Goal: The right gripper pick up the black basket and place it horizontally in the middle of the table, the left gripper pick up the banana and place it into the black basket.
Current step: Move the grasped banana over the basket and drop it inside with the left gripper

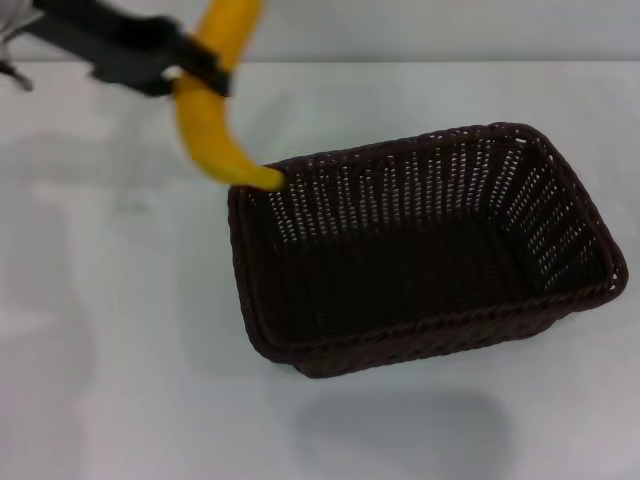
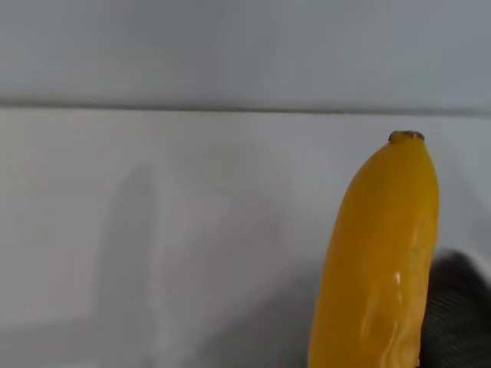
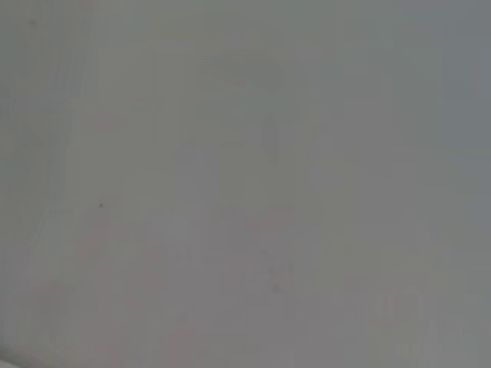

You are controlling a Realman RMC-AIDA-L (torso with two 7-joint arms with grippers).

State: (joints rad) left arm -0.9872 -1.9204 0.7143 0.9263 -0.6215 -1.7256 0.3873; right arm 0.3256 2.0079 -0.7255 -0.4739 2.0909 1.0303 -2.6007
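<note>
The black basket (image 1: pixel 430 250) lies lengthwise across the middle of the white table (image 1: pixel 100 330), open side up and empty. My left gripper (image 1: pixel 200 65) is shut on the yellow banana (image 1: pixel 215 110) and holds it in the air at the far left. The banana's lower tip hangs over the basket's far left corner. The banana also shows at the right of the left wrist view (image 2: pixel 380 261), with its dark tip pointing away. My right gripper is out of view; the right wrist view shows only plain grey surface.
The table's far edge (image 1: pixel 400 60) meets a pale wall. The basket casts a shadow (image 1: pixel 400 430) on the table in front of it.
</note>
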